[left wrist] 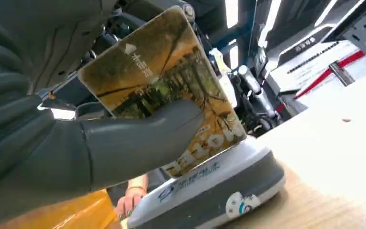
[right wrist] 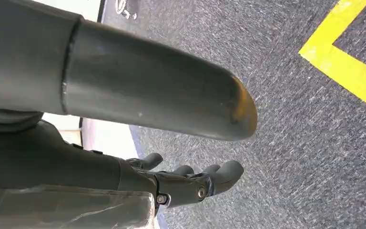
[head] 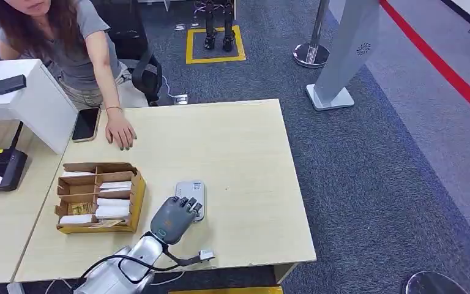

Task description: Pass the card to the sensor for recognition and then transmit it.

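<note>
The left hand [head: 172,218] holds the card [left wrist: 164,81] against the sensor [head: 190,192]. Beside it, a cardboard box [head: 136,199] holds white cards in compartments. The right hand [right wrist: 181,181] hangs with fingers apart, holding nothing

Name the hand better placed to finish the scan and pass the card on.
Left. The left hand already holds the yellow picture card over the white-and-grey card sensor; the right hand hangs over grey carpet, holding nothing.

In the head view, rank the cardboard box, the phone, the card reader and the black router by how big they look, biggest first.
1. Cardboard box, clearly the largest.
2. Black router, though the picture's edge cuts it off.
3. Phone and card reader: too alike to rank, since the left hand covers part of the reader.
</note>
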Available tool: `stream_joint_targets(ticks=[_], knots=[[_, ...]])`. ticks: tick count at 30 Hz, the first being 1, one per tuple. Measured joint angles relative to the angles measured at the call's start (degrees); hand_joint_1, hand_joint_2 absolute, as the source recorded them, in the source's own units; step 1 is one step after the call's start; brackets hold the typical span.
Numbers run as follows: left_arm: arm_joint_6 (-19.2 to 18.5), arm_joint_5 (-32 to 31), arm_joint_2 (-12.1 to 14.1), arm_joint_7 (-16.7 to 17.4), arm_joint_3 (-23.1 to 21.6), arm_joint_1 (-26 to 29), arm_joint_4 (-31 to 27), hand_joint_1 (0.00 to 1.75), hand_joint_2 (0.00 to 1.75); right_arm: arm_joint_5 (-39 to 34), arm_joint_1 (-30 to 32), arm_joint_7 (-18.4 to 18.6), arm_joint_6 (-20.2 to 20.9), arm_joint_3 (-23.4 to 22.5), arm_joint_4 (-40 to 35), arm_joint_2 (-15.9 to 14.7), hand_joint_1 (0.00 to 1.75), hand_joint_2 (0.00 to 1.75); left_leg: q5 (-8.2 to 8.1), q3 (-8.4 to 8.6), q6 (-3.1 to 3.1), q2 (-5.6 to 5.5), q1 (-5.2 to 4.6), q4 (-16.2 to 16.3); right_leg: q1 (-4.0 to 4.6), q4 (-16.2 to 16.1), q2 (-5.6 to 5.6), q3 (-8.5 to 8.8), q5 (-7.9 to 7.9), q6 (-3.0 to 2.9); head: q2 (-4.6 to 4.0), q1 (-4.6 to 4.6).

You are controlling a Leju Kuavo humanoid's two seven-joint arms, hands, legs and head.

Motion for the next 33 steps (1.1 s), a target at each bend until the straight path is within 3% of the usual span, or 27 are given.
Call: stream_joint_targets(ticks=[23,28,31,33], knots=[[-2.2,0.2,-0.6,-1.1,0.0,-0.6,1.7,1.75,1.75,0.0,0.0,-0.1,-0.1,0.1,0.0,0.0,0.0,0.0,0.03,0.05,0.02,-0.01,0.0,0.0,0.0,0.0,-0.02,0.06,0.01,0.0,-0.02,0.0],[2.1,0.0,0.2,2.9,0.0,-0.9,1.4,1.75,1.75,-0.1,0.0,-0.2,-0.3,0.1,0.0,0.0,0.0,0.0,0.05,0.06,0.01,-0.01,0.01,0.0,0.0,0.0,-0.01,0.05,0.02,-0.01,0.0,0.0],[4.8,0.0,2.7,4.9,0.1,-1.0,-2.1,1.75,1.75,-0.2,0.1,-0.2,-0.6,0.1,0.0,0.0,0.0,0.0,0.05,0.06,0.01,0.0,0.01,0.0,0.01,0.0,-0.01,0.03,0.02,-0.01,-0.02,0.02],[5.1,0.1,3.9,4.2,1.0,-0.8,-5.8,1.75,1.75,-0.3,0.3,-0.4,-0.9,0.1,0.0,0.0,0.0,0.0,0.05,0.03,0.01,-0.08,0.02,0.0,0.01,0.0,-0.07,0.03,0.01,-0.01,0.0,0.02]])
